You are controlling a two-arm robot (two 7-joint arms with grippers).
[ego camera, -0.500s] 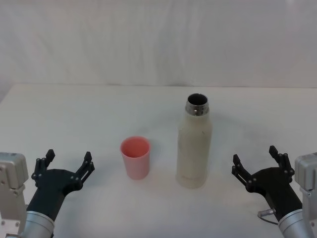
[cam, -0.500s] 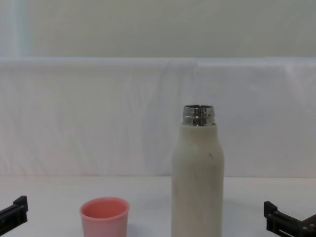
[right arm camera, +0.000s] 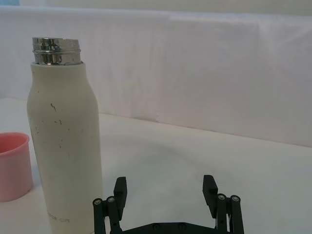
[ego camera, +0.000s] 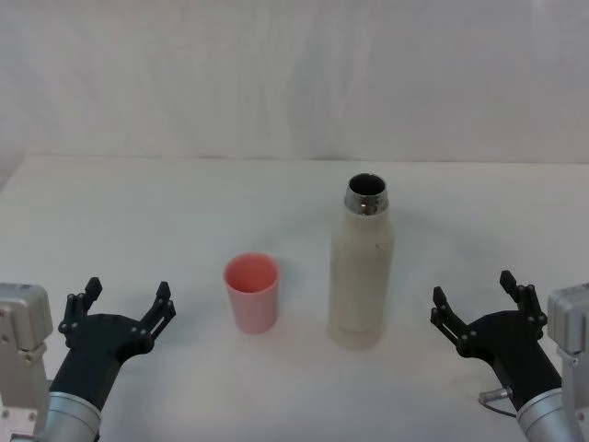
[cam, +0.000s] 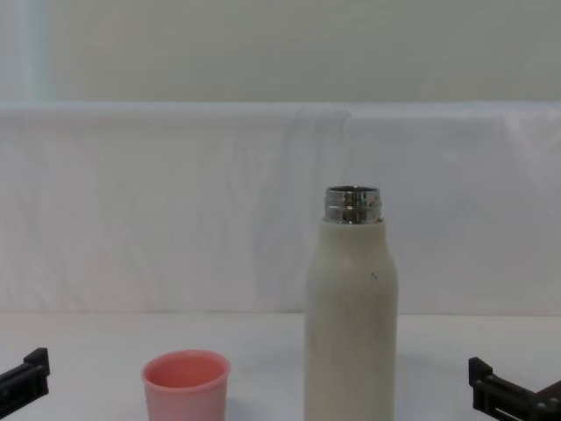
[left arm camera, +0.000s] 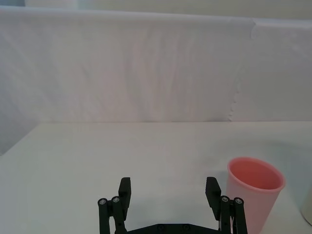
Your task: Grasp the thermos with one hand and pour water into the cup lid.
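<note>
We see the thermos [ego camera: 362,267] standing upright near the middle of the white bench [ego camera: 184,203], its steel neck uncapped and open at the top. The cup lid [ego camera: 251,291] stands upright just to its left, mouth up, apart from the bottle with a clear gap between them. Our left tool [ego camera: 122,306] rests low at the near left of the bench, well apart from the cup lid, its two black fingers [left arm camera: 125,191] spread wide and gripping nothing. Our right tool [ego camera: 477,303] sits at the near right, to the right of the thermos and not touching it, fingers [right arm camera: 210,187] likewise released and parted. A white cloth backdrop [cam: 175,202] hangs behind the bench.
</note>
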